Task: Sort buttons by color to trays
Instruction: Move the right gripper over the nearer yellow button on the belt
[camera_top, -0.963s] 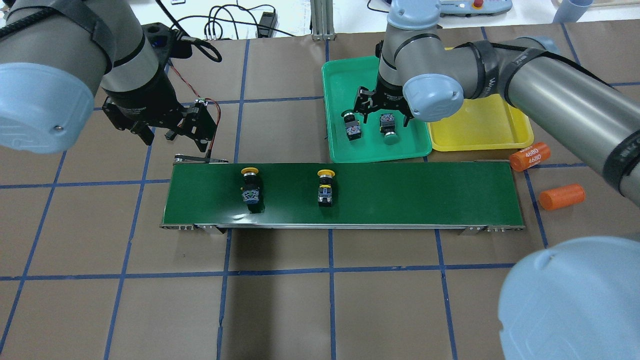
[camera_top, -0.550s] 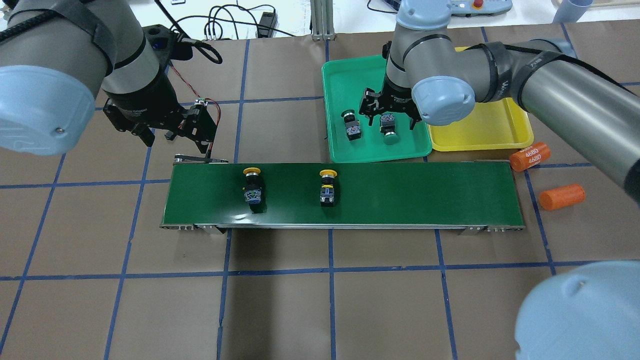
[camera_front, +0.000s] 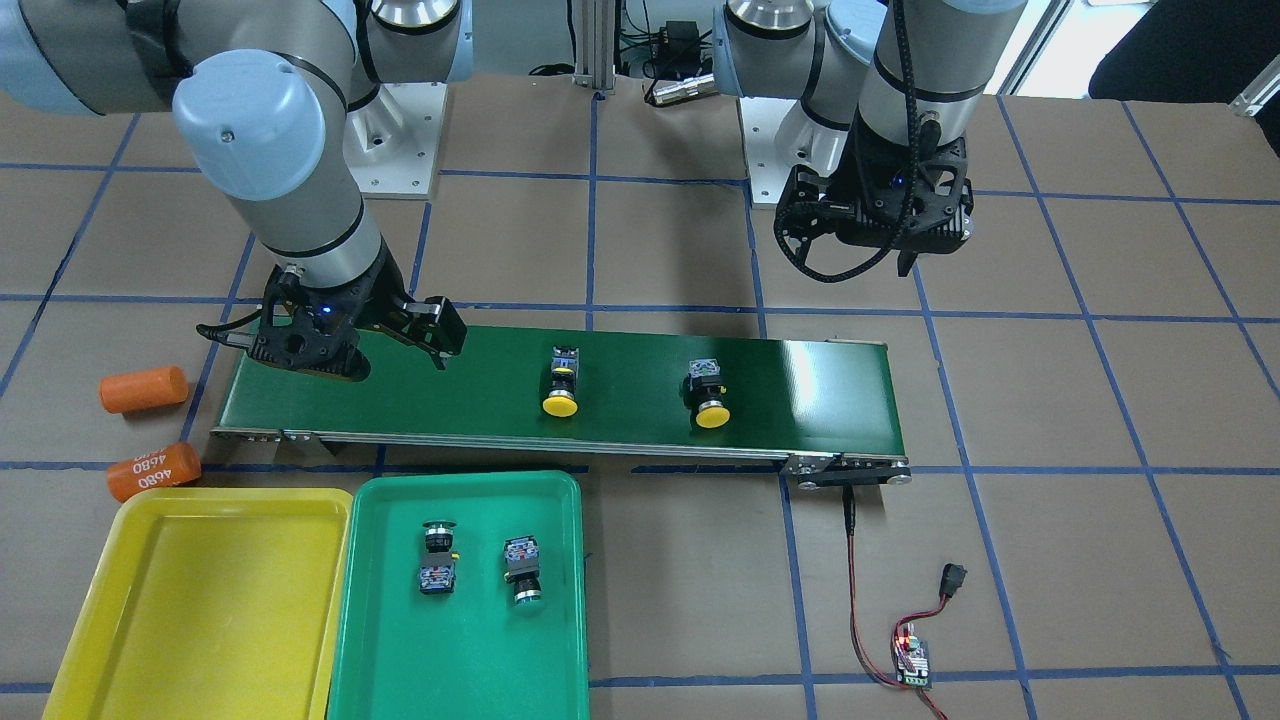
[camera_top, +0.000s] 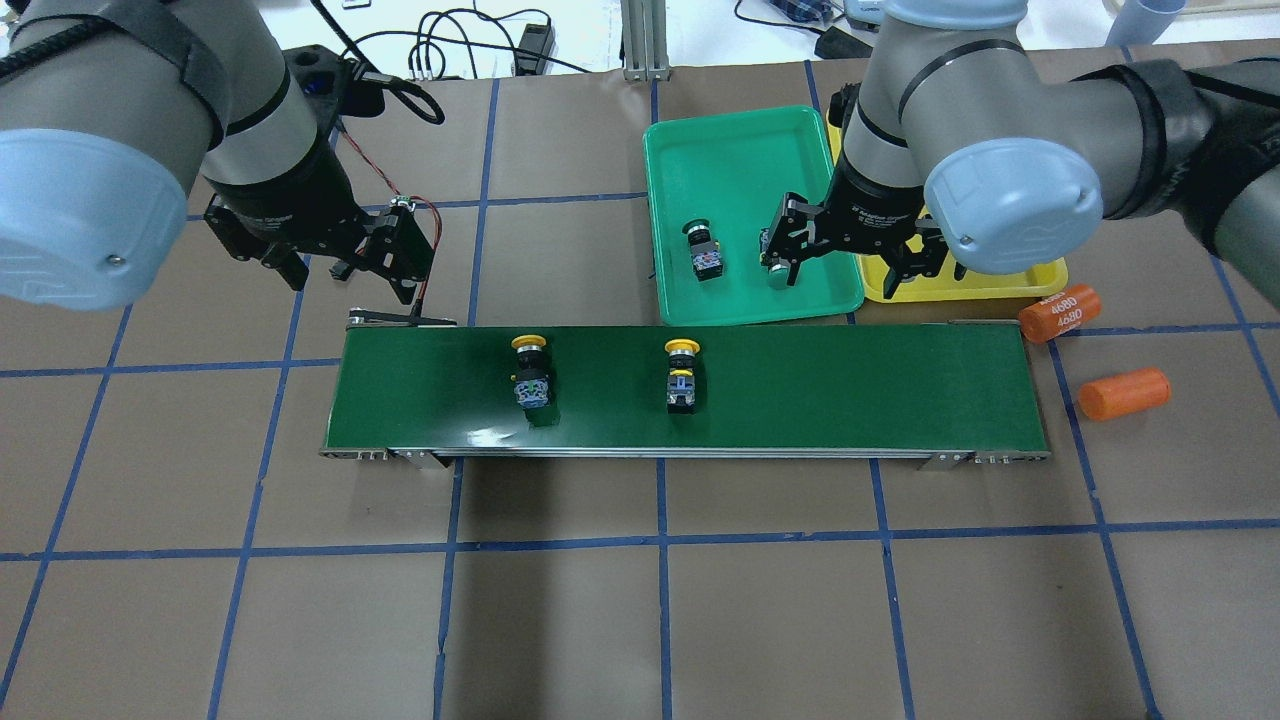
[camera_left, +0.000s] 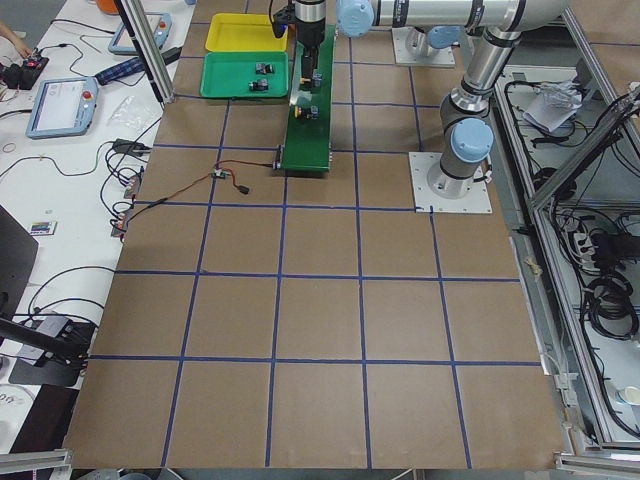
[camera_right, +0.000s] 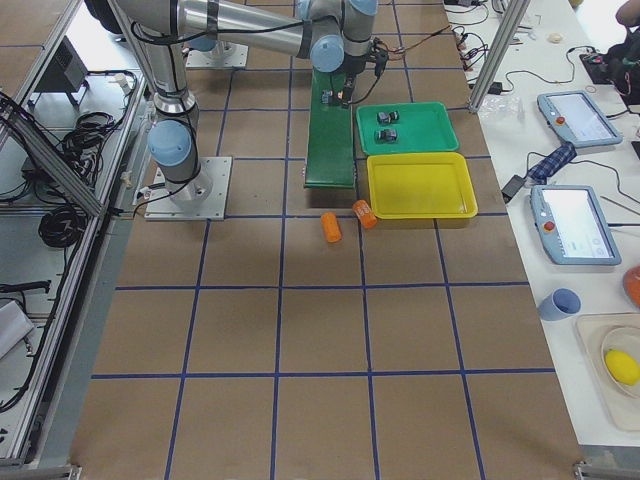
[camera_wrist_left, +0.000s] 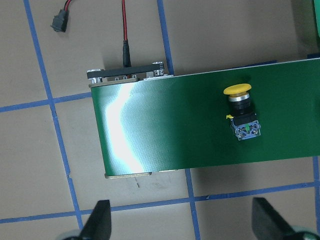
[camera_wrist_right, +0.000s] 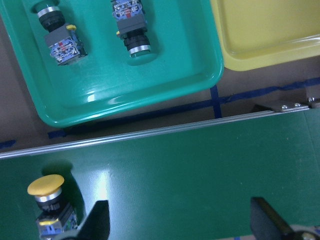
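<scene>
Buttons (yellow) on belt, orange cylinders beside

A conveyor belt crosses the bench with two push-buttons lying apart on it; beyond its right half sit two trays side by side, the inner tray holding two further buttons, the outer tray beside two cylinders off the belt's end.

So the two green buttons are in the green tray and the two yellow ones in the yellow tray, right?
No. The green buttons are in the green tray, but the yellow buttons lie on the belt, not in the yellow tray; the front-facing view shows it.
</scene>
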